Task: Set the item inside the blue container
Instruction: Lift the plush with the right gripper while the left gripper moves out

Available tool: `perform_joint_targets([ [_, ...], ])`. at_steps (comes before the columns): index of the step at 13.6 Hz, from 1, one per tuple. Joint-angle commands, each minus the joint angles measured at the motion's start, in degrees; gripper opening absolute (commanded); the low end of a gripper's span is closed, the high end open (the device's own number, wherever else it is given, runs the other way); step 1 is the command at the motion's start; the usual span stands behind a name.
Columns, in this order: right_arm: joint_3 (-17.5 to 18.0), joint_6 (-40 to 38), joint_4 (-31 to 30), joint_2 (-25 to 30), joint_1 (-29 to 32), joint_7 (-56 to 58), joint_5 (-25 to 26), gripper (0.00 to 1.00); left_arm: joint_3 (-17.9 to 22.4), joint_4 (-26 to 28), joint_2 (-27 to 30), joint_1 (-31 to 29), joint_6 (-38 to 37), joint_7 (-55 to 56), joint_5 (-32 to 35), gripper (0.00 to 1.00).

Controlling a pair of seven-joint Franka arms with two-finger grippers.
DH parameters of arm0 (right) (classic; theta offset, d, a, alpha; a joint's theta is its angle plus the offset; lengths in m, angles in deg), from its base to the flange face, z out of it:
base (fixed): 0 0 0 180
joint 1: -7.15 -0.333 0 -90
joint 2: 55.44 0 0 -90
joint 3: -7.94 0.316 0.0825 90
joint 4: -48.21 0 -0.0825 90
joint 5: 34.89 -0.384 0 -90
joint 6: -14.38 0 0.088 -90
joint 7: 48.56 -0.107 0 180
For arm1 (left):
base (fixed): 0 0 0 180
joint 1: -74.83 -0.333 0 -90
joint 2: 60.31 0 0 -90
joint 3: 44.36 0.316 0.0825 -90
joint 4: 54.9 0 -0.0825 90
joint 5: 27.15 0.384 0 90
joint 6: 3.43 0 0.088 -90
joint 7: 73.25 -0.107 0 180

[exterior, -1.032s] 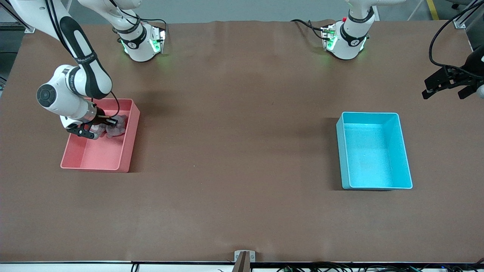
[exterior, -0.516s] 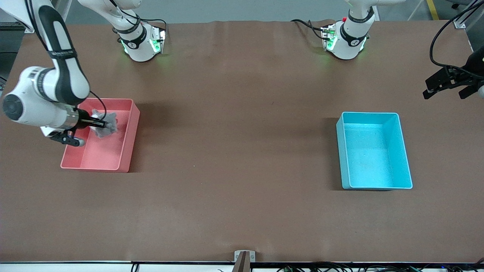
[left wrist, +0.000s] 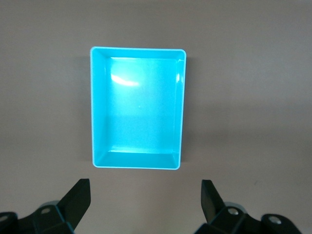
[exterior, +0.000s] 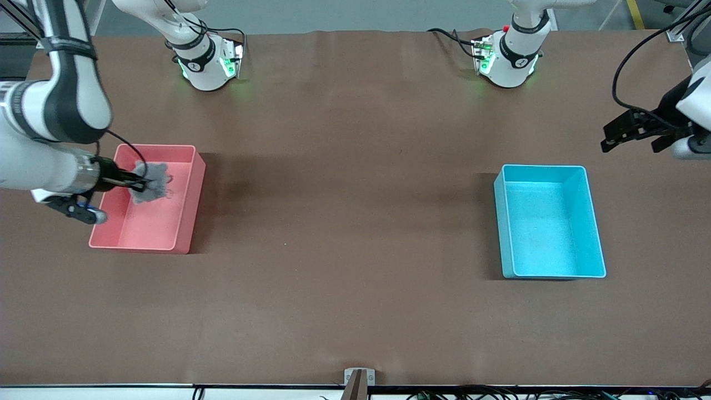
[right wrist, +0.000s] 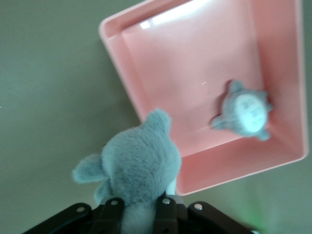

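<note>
Brown table (exterior: 355, 233) fills the front view, with both arm bases along its top edge. Out at the left arm's end sits the blue container (exterior: 550, 222), nothing in it, and at the right arm's end sits the pink bin (exterior: 186, 222). The right arm reaches over that pink bin, and the right gripper (exterior: 136, 182) is clamped on a grey plush toy (exterior: 151, 182), held up in the air above the bin's floor. The right wrist view makes the grip plain: the grey plush toy (right wrist: 139, 168) bulges out between the black fingers (right wrist: 165, 212), fuzzy and close to the lens. That same view shows something the front camera barely gives: a second small grey plush (right wrist: 245, 111) with a pale face, lying on the floor of the pink bin (right wrist: 146, 112) below the gripper, near one corner. Over at the other end, the left gripper (exterior: 633, 130) waits in the air above bare table just beside the blue container, jaws spread wide. Its wrist view looks straight down, the blue container (left wrist: 97, 107) lying ahead of the two parted fingertips (left wrist: 78, 195), nothing between them.
</note>
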Motion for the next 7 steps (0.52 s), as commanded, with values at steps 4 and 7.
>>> perform_joint_targets([
  [4, -0.41, 11.60, 0.60, -4.38, -18.82, -28.24, -3.21, 0.01, -3.59, -0.20, -3.92, 0.18, 0.09, 4.65, -2.15, 1.00],
  [7, -0.41, 19.44, 2.17, -9.65, -27.44, -40.30, -3.12, 0.01, -6.23, -0.29, -6.55, 0.18, 1.84, 8.78, -2.15, 1.00],
])
